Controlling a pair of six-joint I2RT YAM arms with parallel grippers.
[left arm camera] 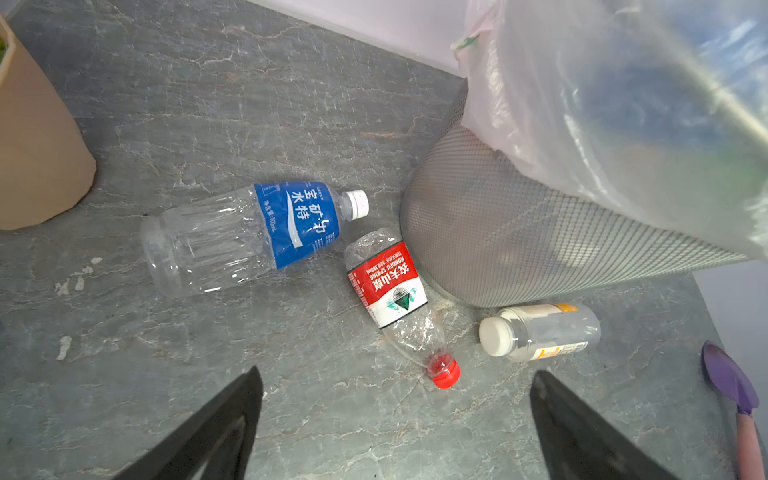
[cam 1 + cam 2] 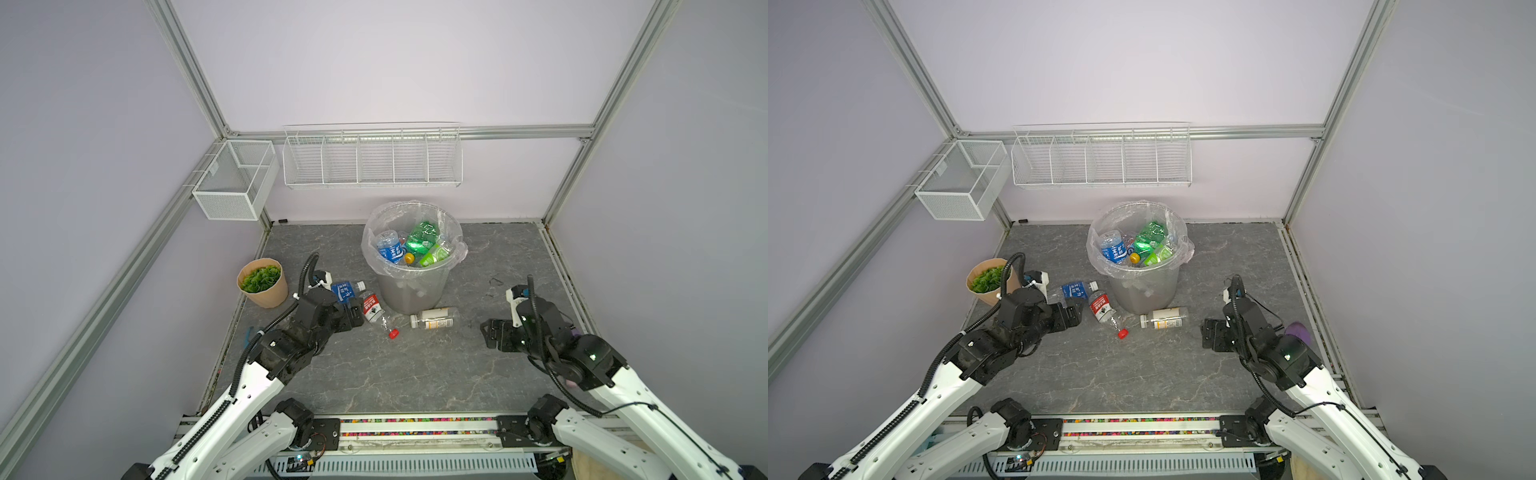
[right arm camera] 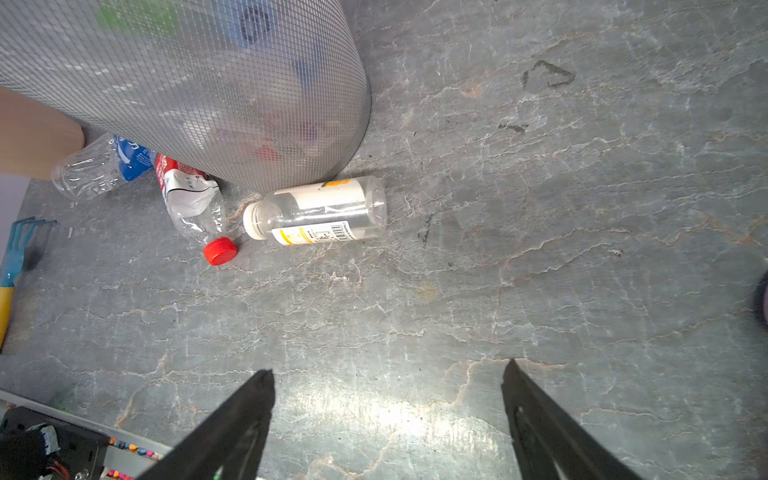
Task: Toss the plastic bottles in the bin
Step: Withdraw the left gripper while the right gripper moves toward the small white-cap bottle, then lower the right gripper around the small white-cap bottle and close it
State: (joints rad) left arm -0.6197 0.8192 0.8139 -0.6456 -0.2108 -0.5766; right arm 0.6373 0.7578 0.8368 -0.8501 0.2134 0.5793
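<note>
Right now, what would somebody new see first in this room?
The big grey bin stands out toward the back middle of the floor, stuffed with green and blue bottles. Three more lie at its foot: a blue-label bottle, a red-label bottle with a red cap, and a white-capped bottle. The left gripper and right gripper are open and empty nearby.

White arm links point(image 2: 232, 399), black joints point(image 2: 291, 353), corrugated black cables point(image 2: 303, 272), tapered black fingers point(image 1: 224, 432)
</note>
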